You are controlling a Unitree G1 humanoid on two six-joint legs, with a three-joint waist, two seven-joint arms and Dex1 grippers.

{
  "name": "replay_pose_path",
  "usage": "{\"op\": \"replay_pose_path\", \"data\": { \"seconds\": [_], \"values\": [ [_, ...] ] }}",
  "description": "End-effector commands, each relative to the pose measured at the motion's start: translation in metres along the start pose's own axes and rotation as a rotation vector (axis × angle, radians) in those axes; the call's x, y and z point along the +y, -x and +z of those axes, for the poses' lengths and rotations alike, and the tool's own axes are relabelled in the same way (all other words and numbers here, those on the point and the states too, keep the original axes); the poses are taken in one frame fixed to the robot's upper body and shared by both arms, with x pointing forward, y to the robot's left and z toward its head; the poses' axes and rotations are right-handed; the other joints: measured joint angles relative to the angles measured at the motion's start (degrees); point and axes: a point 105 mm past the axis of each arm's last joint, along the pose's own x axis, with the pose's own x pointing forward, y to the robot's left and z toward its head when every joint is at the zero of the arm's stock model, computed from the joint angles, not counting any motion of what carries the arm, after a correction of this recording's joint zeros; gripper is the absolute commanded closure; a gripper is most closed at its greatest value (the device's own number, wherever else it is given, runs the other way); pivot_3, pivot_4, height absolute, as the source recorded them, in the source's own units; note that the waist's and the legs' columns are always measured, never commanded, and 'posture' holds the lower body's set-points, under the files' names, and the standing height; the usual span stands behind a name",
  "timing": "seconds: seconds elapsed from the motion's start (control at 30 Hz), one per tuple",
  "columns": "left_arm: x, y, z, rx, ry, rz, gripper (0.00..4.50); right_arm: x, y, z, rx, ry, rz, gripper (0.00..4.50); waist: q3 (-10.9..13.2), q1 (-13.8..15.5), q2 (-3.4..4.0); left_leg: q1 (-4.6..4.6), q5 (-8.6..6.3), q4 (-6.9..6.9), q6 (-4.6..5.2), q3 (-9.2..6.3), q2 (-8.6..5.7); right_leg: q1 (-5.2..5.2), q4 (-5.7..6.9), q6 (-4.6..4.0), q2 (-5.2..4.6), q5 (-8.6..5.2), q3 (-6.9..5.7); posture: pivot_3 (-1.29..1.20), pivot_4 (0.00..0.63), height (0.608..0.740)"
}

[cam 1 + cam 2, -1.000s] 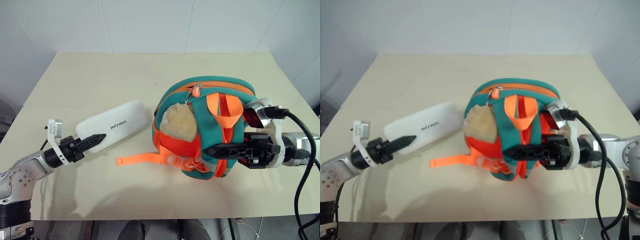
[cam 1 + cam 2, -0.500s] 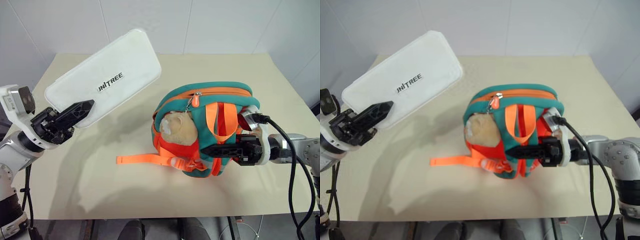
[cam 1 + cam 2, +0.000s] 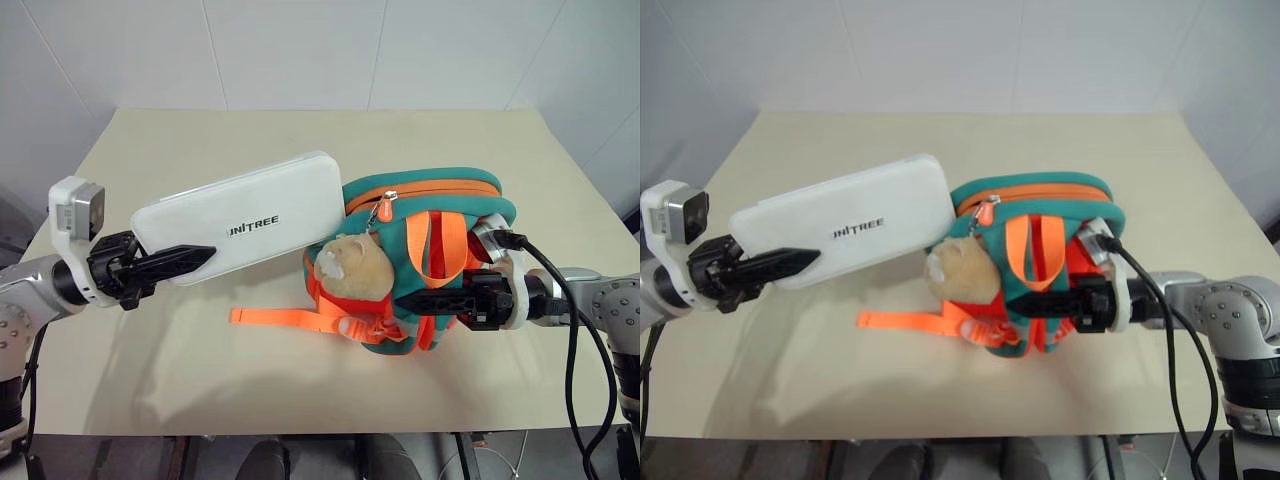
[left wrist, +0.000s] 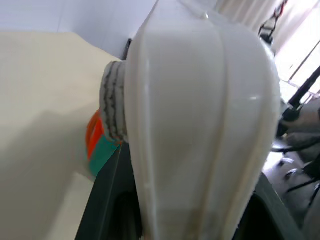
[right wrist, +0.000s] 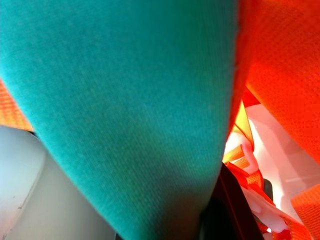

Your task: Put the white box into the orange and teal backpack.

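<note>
The white box, with dark lettering on top, hangs above the table in my left gripper, which is shut on its near end. Its far end reaches the left edge of the orange and teal backpack. In the left wrist view the white box runs close along the dark fingers. The backpack sits right of centre with a tan plush toy on its front. My right gripper is shut on the backpack's teal and orange straps from the right. Teal fabric presses against its finger.
The beige table carries the backpack, and white walls stand behind it. A loose orange strap trails left from the backpack across the tabletop. The table's front edge runs close below both arms.
The box went from lying on the table to lifted high and tilted, and now hangs lower and nearly level, its far end by the backpack. The right gripper kept its grip.
</note>
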Motion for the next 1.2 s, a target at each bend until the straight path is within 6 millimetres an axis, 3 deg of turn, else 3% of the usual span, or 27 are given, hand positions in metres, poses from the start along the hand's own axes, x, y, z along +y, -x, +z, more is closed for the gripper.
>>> {"op": "replay_pose_path", "data": {
  "seconds": [0.03, 0.33, 0.47, 0.63, 0.83, 1.03, 1.2],
  "values": [
    [0.005, 0.000, -0.005, 0.102, -0.098, -0.003, 3.19, 0.008, 0.001, 0.004, -0.014, 0.041, 0.008, 3.96, 0.00, -0.01, 0.00, 0.00, 0.00, 0.00, 0.00, 0.00, 0.01, 0.00, 0.08, 0.01, 0.00, 0.00, 0.00, 0.00, 0.150, 0.740],
    [0.018, -0.010, -0.006, 0.233, -0.349, -0.066, 3.19, 0.008, 0.000, 0.005, -0.020, 0.044, 0.006, 3.96, -0.01, 0.13, -0.02, -0.02, -0.02, 0.05, 0.03, 0.01, 0.00, 0.02, 0.09, 0.05, 0.00, 0.03, 0.00, 0.00, 0.150, 0.740],
    [0.026, -0.017, 0.006, 0.251, -0.419, -0.073, 3.19, 0.008, -0.001, 0.005, -0.023, 0.045, 0.010, 3.96, -0.01, 0.24, -0.02, -0.05, -0.03, 0.11, 0.07, -0.01, 0.00, 0.02, 0.17, 0.07, 0.01, 0.04, -0.03, 0.00, 0.150, 0.740],
    [0.036, -0.023, 0.023, 0.229, -0.449, -0.052, 3.19, 0.009, -0.002, 0.004, -0.027, 0.043, 0.012, 3.96, -0.01, 0.13, -0.02, -0.08, -0.08, 0.22, 0.14, 0.00, -0.02, 0.05, 0.19, 0.13, 0.01, 0.08, -0.02, 0.00, 0.150, 0.740],
    [0.044, -0.023, 0.028, 0.263, -0.481, -0.056, 3.19, 0.010, -0.002, 0.003, -0.034, 0.039, 0.010, 3.96, -0.01, -0.03, -0.02, -0.08, -0.08, 0.24, 0.16, 0.00, 0.00, 0.03, 0.26, 0.14, 0.04, 0.08, -0.02, 0.00, 0.150, 0.740],
    [0.040, -0.024, 0.020, 0.359, -0.442, -0.143, 3.19, 0.010, -0.003, 0.002, -0.036, 0.033, 0.013, 3.96, -0.01, -0.06, -0.02, -0.08, -0.08, 0.27, 0.17, 0.00, 0.00, 0.03, 0.32, 0.14, 0.05, 0.08, -0.02, 0.00, 0.150, 0.740],
    [0.035, -0.042, 0.021, 0.387, -0.449, -0.244, 3.19, 0.010, -0.005, 0.002, -0.037, 0.032, 0.022, 3.96, -0.01, 0.01, -0.03, -0.09, -0.08, 0.31, 0.17, 0.00, 0.00, 0.03, 0.35, 0.14, 0.06, 0.08, -0.02, 0.00, 0.150, 0.740]
  ]
}}
